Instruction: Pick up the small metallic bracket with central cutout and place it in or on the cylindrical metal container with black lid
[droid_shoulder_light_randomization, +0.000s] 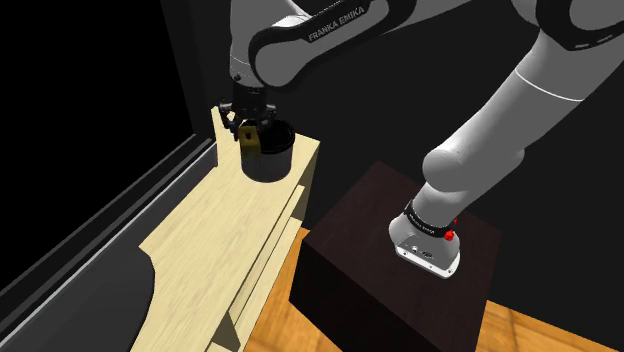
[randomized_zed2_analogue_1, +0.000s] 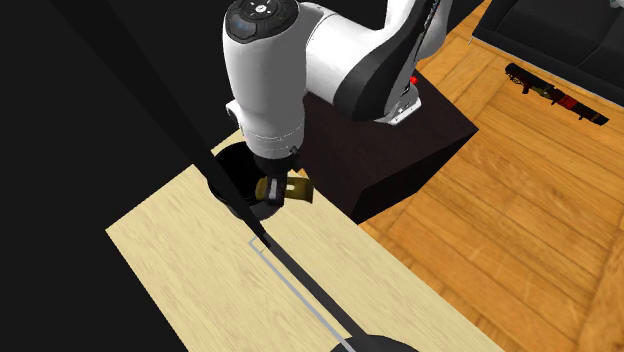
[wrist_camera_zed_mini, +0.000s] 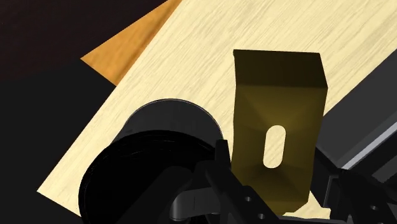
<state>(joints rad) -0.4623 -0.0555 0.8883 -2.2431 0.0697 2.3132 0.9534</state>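
Two black fingers (wrist_camera_zed_mini: 222, 168) of the gripper (wrist_camera_zed_mini: 273, 178) clamp the brass-coloured slotted bracket (wrist_camera_zed_mini: 277, 95) across its lower edges beside the black container (wrist_camera_zed_mini: 153, 146); I judge it light, stiff and slippery.

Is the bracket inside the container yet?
No: the gripper clasps the brass-coloured bracket, which hangs outside the black container.

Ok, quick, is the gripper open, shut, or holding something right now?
Gripper: shut on the dull-gold bent metal bracket with a slot cutout, close to the black cylindrical container.
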